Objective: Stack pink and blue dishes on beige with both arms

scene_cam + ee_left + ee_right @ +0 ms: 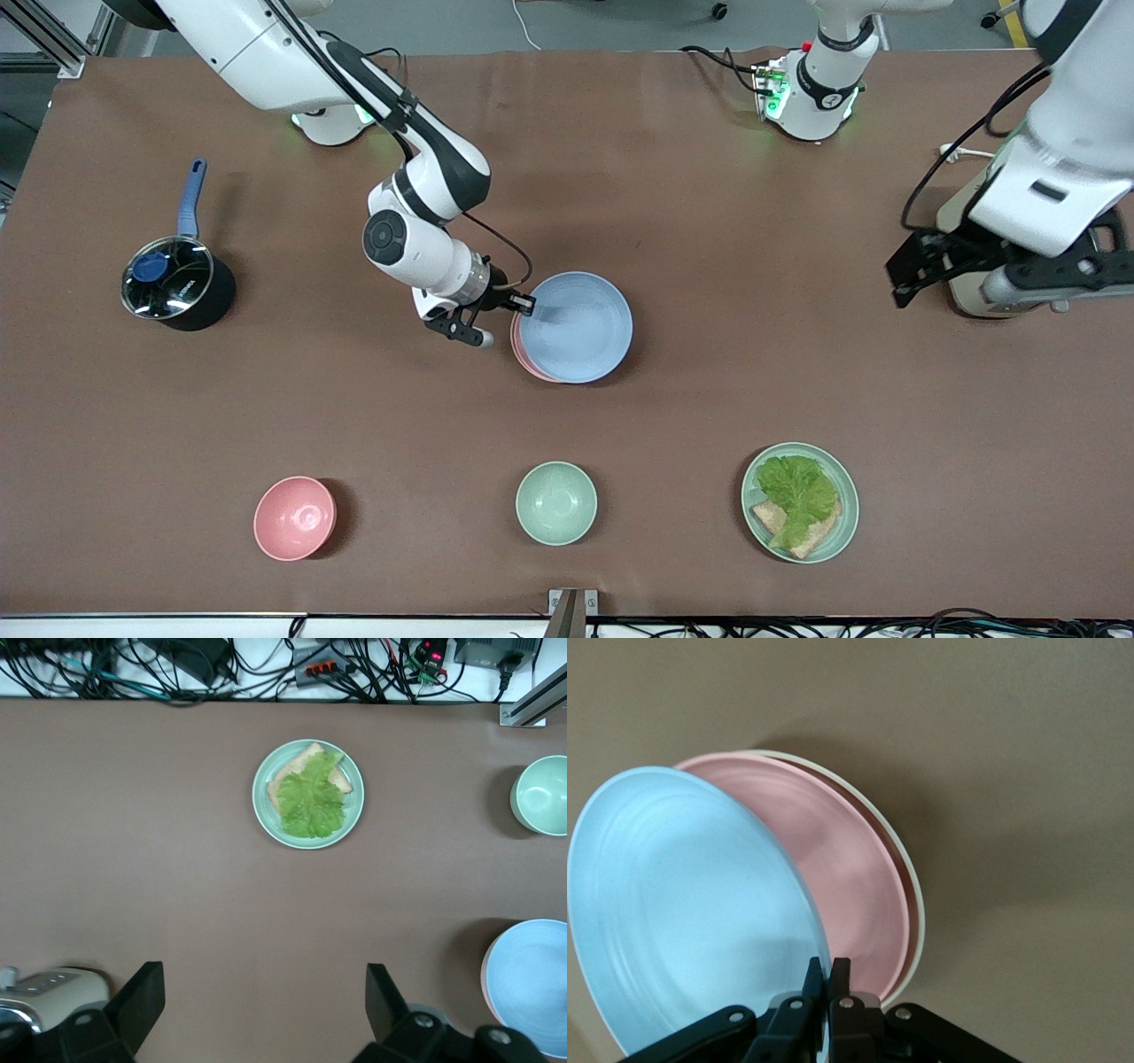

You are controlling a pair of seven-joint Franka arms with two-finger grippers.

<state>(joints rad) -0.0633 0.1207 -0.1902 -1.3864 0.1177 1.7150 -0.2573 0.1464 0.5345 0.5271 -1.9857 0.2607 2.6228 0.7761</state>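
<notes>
The blue plate (576, 326) (682, 904) is at the table's middle, tilted over the pink plate (516, 351) (850, 877). My right gripper (523, 303) (828, 973) is shut on the blue plate's rim, at the edge toward the right arm's end. The pink plate lies in the beige plate (911, 881), of which only a cream rim shows. My left gripper (897, 283) (266, 992) is moving, open, with nothing in it over bare table at the left arm's end. The blue plate (532, 983) also shows in the left wrist view.
A black pot with a glass lid (177, 285) stands toward the right arm's end. Near the front camera are a pink bowl (295, 518), a mint bowl (556, 502) and a mint plate with lettuce and bread (800, 501) (308, 794). A beige appliance (53, 988) sits under the left arm.
</notes>
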